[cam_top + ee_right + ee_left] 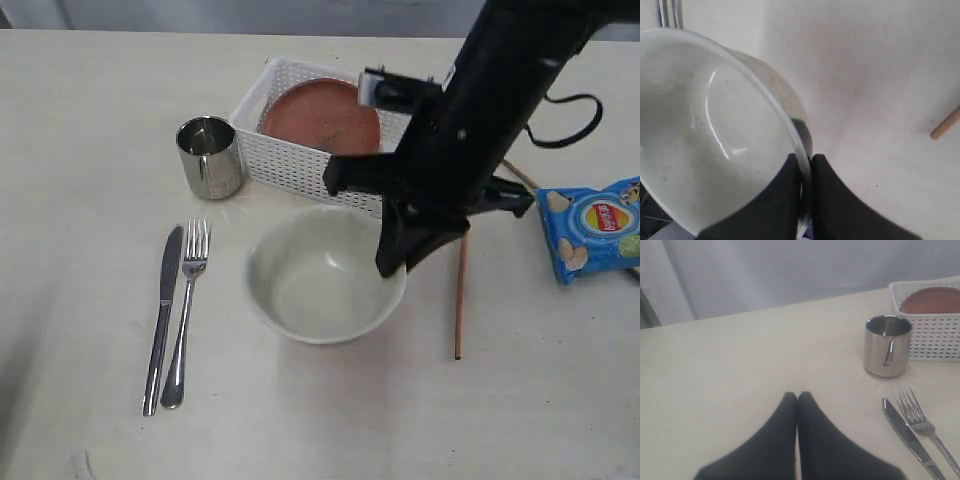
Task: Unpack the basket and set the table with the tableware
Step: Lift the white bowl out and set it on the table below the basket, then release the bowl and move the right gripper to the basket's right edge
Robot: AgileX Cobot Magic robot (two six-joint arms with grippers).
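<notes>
**Bowl** (pixel 322 280): cream, count one. It hangs above mid-counter (pixel 90 110), just near of the basket. Its base is raised clear of the counter. The right tool (pixel 393 262) is clamped on its right-hand rim, with one finger inside the wall and one outside. The bowl therefore lies to the left of that tool.

**Basket** (pixel 290 165): white lattice, count one, far centre. It holds the plate (pixel 322 115), reddish-brown, count one, lying flat and not yet unpacked. Nothing else can be made out inside.

**Cup** (pixel 210 158): steel, count one, upright, just left of the basket.

**Knife** (pixel 163 315) and **fork** (pixel 185 320): one each, side by side at near left, apart from the bowl. Their long axes run near to far, with the tines at the far end.

**Chopstick** (pixel 461 300): one plainly seen, right of the bowl, long axis near to far. A thin wooden length (pixel 520 175) shows beside the right arm (pixel 500 90) and may be the second.

**Spoon**: not seen.

**Crisp packet** (pixel 590 228): blue, count one, at the right edge; not tableware.

**Left tool** (pixel 797 401): tips pressed together, gripping nothing, over bare counter at the left.

**Note on the next move (a judgement):** once the bowl is let go, the plate looks like the next piece to fetch. It lies far and slightly left of the right tool. Being round, it has no long axis to line up with. The right arm reaches across the basket and seems the nearer of the two.
</notes>
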